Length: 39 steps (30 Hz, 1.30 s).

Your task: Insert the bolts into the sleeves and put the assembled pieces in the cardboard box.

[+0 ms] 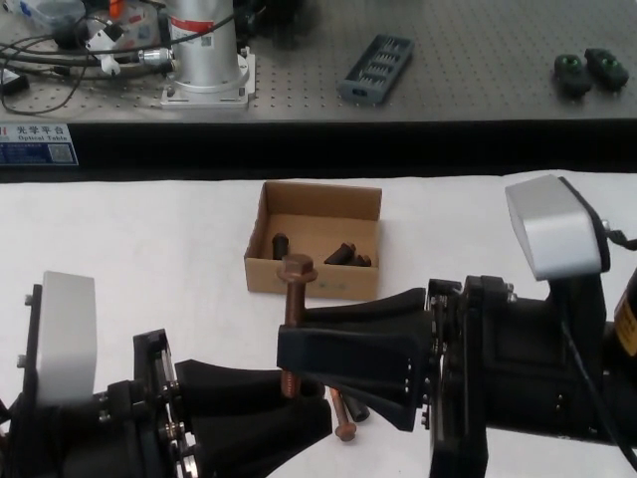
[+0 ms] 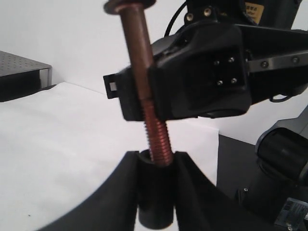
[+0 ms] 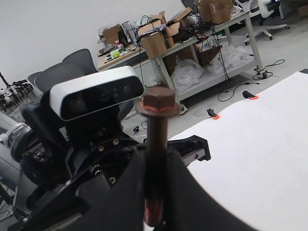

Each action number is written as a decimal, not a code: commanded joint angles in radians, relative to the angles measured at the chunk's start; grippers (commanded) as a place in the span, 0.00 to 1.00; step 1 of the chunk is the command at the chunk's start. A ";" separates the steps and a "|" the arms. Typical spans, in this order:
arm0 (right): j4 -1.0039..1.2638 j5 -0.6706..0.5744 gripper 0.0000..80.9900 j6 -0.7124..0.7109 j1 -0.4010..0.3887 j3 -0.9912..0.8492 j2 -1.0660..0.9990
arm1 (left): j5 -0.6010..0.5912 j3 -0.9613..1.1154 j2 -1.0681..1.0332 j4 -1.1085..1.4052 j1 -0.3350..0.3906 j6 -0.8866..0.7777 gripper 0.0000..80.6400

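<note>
bolt (image 2: 137,57), copper-coloured and head-up, sits clamped in the right gripper (image 1: 294,351) so its threaded tip is beside the mouth of the black sleeve (image 2: 155,202) the left gripper (image 2: 156,166) pinches beneath it.

Two copper-coloured bolts (image 1: 292,297) (image 1: 343,418), at least one black sleeve (image 2: 155,192), one cardboard box (image 1: 265,271), roughly three dark pieces (image 1: 343,254) inside it, one grey ridged rack (image 1: 376,68), two dark knobs (image 1: 572,72) (image 1: 607,68), one metal post (image 1: 204,45)
</note>
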<state>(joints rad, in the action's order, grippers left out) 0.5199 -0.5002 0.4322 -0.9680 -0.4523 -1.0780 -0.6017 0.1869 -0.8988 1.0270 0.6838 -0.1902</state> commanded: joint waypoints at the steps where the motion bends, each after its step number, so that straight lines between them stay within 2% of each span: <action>1: -0.028 -0.003 0.04 -0.029 0.003 -0.003 0.022 | -0.013 0.007 0.009 0.030 0.003 -0.009 0.01; 18: -0.133 0.027 0.04 -0.068 0.037 -0.003 0.087 | -0.013 0.007 0.009 0.030 0.003 -0.009 0.01; 39: -0.087 0.027 0.04 -0.068 0.035 -0.003 0.087 | -0.013 0.007 0.009 0.030 0.003 -0.009 0.01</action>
<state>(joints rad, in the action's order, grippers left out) 0.4201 -0.4759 0.3732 -0.9377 -0.4523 -1.0023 -0.6017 0.1871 -0.8988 1.0269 0.6838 -0.1902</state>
